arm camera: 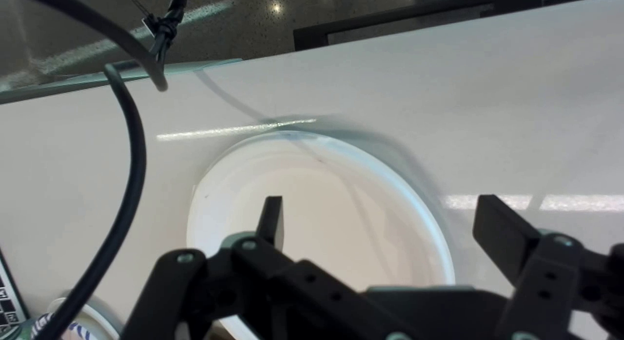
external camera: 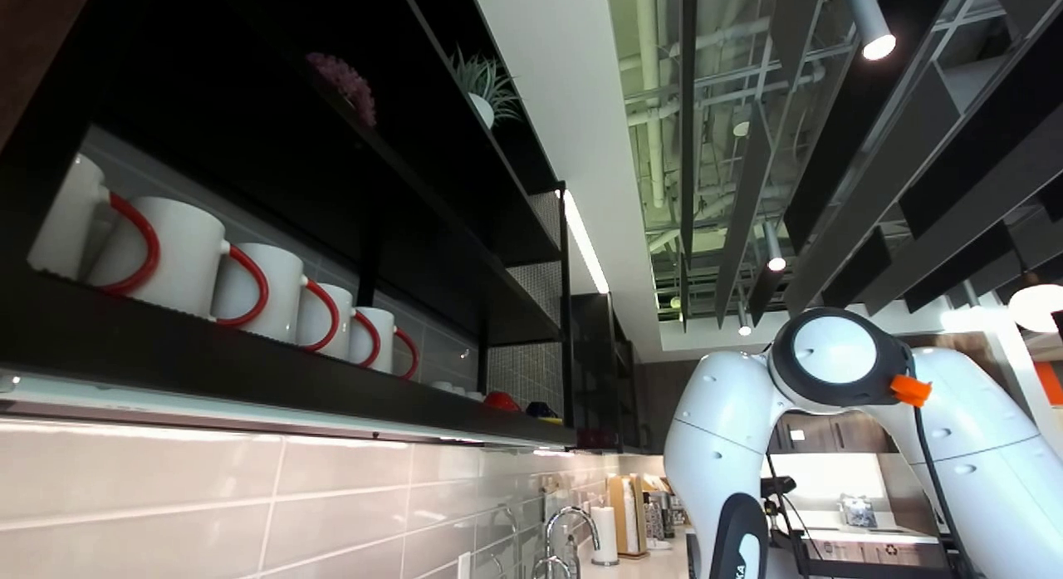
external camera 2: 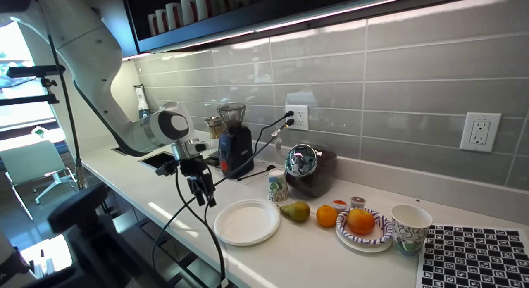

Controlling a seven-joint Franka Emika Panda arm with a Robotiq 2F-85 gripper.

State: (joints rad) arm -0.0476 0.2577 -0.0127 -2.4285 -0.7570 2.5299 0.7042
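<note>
My gripper (external camera 2: 208, 202) hangs above the counter, pointing down, near the left edge of a white round plate (external camera 2: 247, 222) in an exterior view. In the wrist view the gripper (arm camera: 382, 218) is open, with a wide gap and nothing between its fingers. The plate (arm camera: 317, 208) lies below; one finger is over it and the other is beyond its rim. A green pear (external camera 2: 298, 211) lies beside the plate, then an orange (external camera 2: 327, 216). A red-yellow fruit (external camera 2: 361, 221) sits in a patterned bowl (external camera 2: 387, 230). The gripper is out of view in an exterior view showing the upper arm (external camera: 722, 446).
A small paper cup (external camera 2: 277, 186), a dark container with a shiny lid (external camera 2: 303, 160) and a grinder (external camera 2: 235, 149) stand behind. A large paper cup (external camera 2: 410, 229) and a checkered board (external camera 2: 471, 255) are at right. A black cable (arm camera: 131, 184) hangs near the gripper. Mugs (external camera: 183, 255) fill a shelf.
</note>
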